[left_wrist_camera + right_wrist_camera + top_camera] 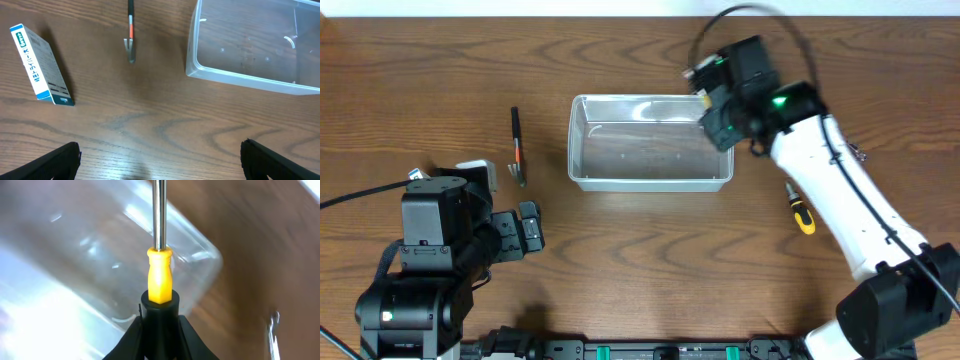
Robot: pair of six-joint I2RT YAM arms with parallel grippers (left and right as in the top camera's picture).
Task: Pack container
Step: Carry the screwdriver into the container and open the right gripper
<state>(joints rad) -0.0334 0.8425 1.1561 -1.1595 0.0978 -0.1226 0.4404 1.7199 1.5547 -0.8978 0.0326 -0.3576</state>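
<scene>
Clenches the yellow-handled screwdriver (159,275) in the right gripper (159,306) above a corner of the container (650,183), apparently to lower it in, with the left gripper (160,151) spread wide, parked aside

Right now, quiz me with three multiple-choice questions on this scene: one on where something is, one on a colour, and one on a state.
1. Where is the right claw?
A) over the far right corner of the bin
B) left of the bin
C) resting on the bin's floor

2. What colour is the handle of the screwdriver it holds?
A) red
B) yellow
C) green

3. What state is the left claw in?
A) shut, empty
B) shut on a screwdriver
C) open, empty

Answers:
1 A, the right wrist view shows the bin's corner beneath it.
2 B, the handle shows yellow above the claw.
3 C, it gapes wide and holds nothing.
</scene>
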